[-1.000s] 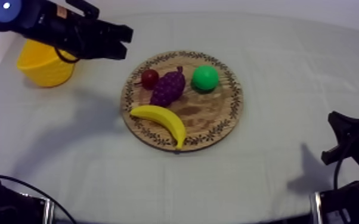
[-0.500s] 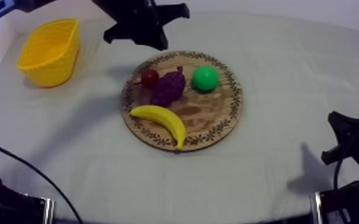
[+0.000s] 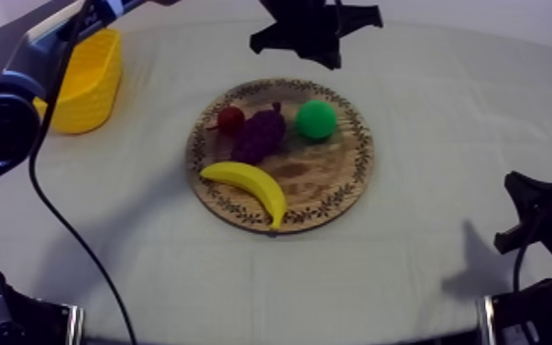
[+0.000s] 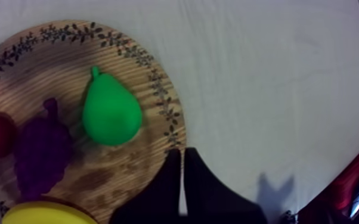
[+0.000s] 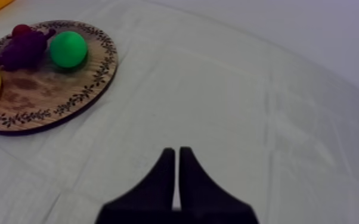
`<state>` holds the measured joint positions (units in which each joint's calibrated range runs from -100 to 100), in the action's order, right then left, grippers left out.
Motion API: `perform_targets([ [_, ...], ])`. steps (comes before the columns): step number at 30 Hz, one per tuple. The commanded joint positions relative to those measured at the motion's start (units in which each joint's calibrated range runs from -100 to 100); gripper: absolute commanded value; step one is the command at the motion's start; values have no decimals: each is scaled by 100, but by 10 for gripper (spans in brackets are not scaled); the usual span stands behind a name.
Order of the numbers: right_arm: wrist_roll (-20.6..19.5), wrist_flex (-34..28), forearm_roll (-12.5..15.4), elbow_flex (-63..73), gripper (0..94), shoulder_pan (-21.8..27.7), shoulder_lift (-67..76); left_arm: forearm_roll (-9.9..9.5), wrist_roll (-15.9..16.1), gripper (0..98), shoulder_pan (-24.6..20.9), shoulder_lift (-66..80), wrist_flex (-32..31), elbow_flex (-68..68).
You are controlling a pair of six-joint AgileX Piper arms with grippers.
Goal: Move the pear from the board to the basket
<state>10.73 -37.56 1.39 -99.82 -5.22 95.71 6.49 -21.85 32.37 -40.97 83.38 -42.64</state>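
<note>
Grey-white clothed table (image 3: 445, 138): round wooden board with patterned rim (image 3: 321, 179) mid-table, and the top view adds a yellow woven basket (image 3: 92, 78) at the far left corner. Left gripper (image 4: 180, 152) is pinched closed and empty over the board's rim beside the pear; right gripper (image 5: 176, 152) is likewise closed on nothing, by the table's right edge. On the board: yellow banana (image 3: 248, 188) at the near edge, purple grape bunch (image 3: 259, 135) in the middle, green pear (image 4: 110, 110) at the far right rim with its stalk clear from the left wrist, small red fruit (image 3: 230, 117) at the far left rim.

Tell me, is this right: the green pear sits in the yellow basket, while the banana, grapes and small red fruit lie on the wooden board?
Not quite. The pear lies on the wooden board too, beside the grapes, not in the yellow basket; the top view shows it. The banana and small red fruit are as you say.
</note>
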Motion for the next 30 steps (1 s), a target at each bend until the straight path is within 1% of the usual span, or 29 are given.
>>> perform_targets([
  [1, -1, -2, 0, 5, 4, 1, 4, -17, -41, 36, 1, -82, 33, -139],
  [10, -1, -2, 0, 5, 4, 1, 4, -161, -174, 236, -3, -132, 205, -166],
  [17, -1, -2, 0, 5, 4, 1, 4, -272, -248, 447, -5, -102, 264, 126],
  [24, -1, -2, 0, 5, 4, 1, 4, -345, -300, 625, 17, -102, 269, 325],
  [27, -1, -2, 0, 5, 4, 1, 4, -367, -305, 682, 28, -121, 270, 339],
  [30, -1, -2, 0, 5, 4, 1, 4, -409, -316, 699, 41, -145, 270, 339],
])
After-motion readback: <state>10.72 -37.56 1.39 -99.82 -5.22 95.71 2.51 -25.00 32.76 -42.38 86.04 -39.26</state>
